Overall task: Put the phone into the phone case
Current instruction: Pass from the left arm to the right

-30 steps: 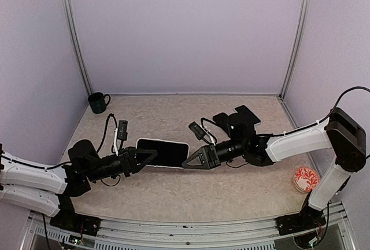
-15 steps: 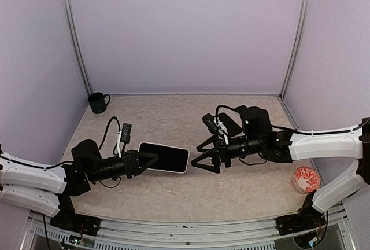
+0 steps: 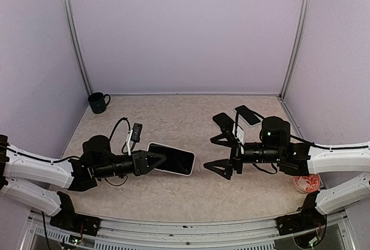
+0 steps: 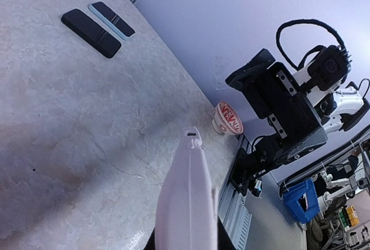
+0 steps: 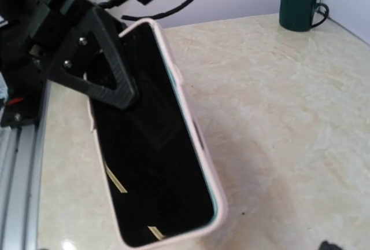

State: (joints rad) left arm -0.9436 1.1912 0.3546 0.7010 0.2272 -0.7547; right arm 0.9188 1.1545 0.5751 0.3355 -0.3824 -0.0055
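Observation:
The phone (image 5: pixel 151 163), its black screen up, sits inside the pale pink phone case (image 3: pixel 173 161). My left gripper (image 3: pixel 153 161) is shut on the case's left end and holds it well above the table. In the left wrist view only the case's thin pink edge (image 4: pixel 188 198) shows, running away from the camera. In the right wrist view the left fingers (image 5: pixel 92 47) pinch the far end of the case. My right gripper (image 3: pixel 219 154) stands open a short way right of the case, touching nothing. Its own fingers are out of the right wrist view.
Two other dark phones (image 3: pixel 224 121) (image 3: pixel 247 114) lie flat at the back right. A dark green mug (image 3: pixel 98 102) stands in the back left corner. A red-patterned bowl (image 3: pixel 304 182) sits at the front right, partly behind my right arm.
My right gripper let go of the case's right end, opened wide and drew back to the right. My left gripper carried the cased phone slightly rightward.

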